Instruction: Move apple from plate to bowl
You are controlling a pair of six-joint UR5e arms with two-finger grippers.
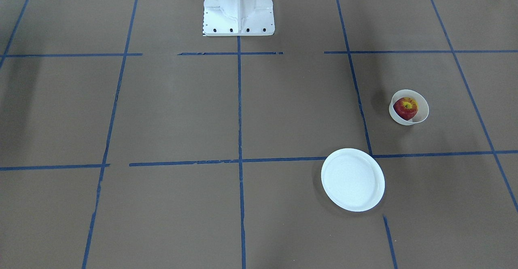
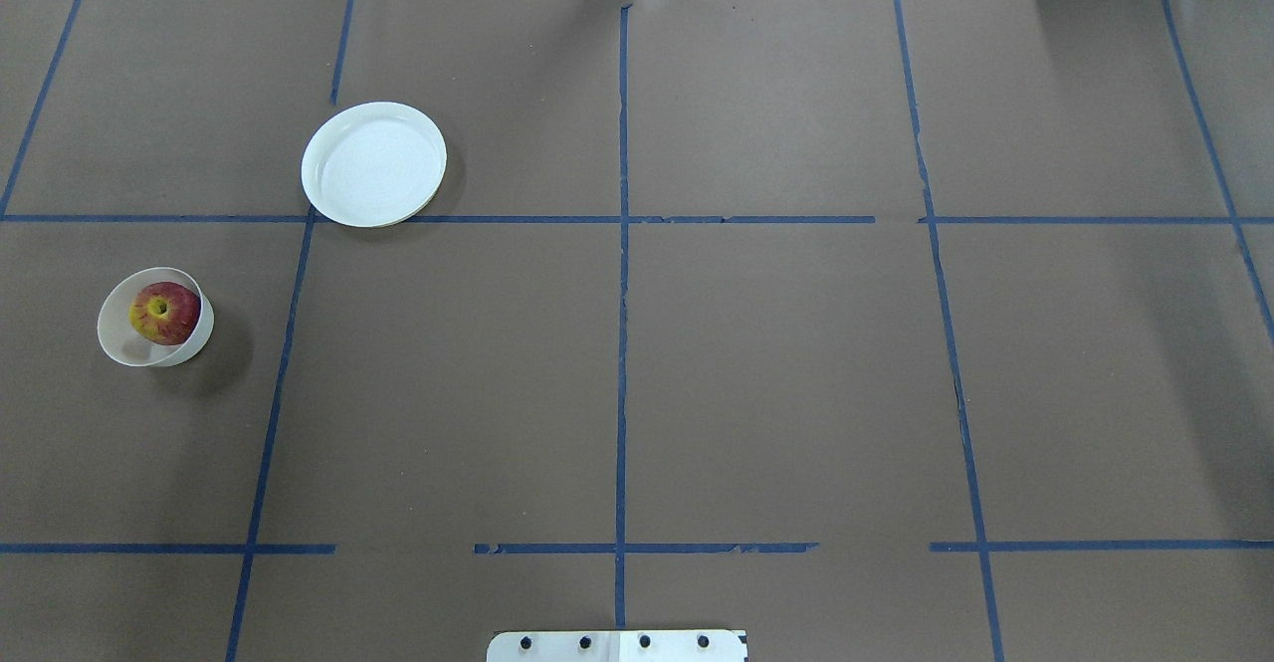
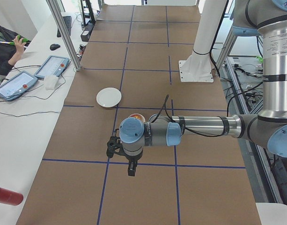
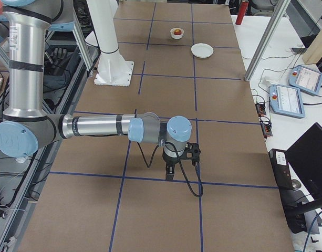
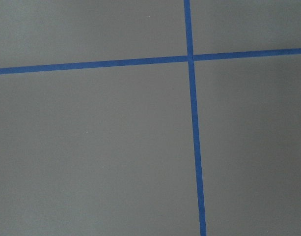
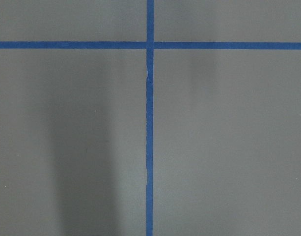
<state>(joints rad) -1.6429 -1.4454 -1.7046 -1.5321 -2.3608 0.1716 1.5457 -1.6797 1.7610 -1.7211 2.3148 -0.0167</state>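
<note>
The red apple (image 1: 406, 108) with its yellow stem patch lies inside the small off-white bowl (image 1: 421, 102); both also show in the overhead view, the apple (image 2: 164, 312) in the bowl (image 2: 117, 340). The white plate (image 1: 353, 180) is bare, a short way from the bowl, and also shows in the overhead view (image 2: 373, 164). My left gripper (image 3: 129, 168) shows only in the exterior left view, held high and pointing down; I cannot tell if it is open. My right gripper (image 4: 169, 172) shows only in the exterior right view, likewise raised; I cannot tell its state. Both wrist views show only table.
The brown table (image 2: 776, 373) carries a grid of blue tape lines. A white post (image 1: 238, 8) stands at the middle of one edge. Tablets and cables lie on a side bench (image 3: 21, 84) beyond the table.
</note>
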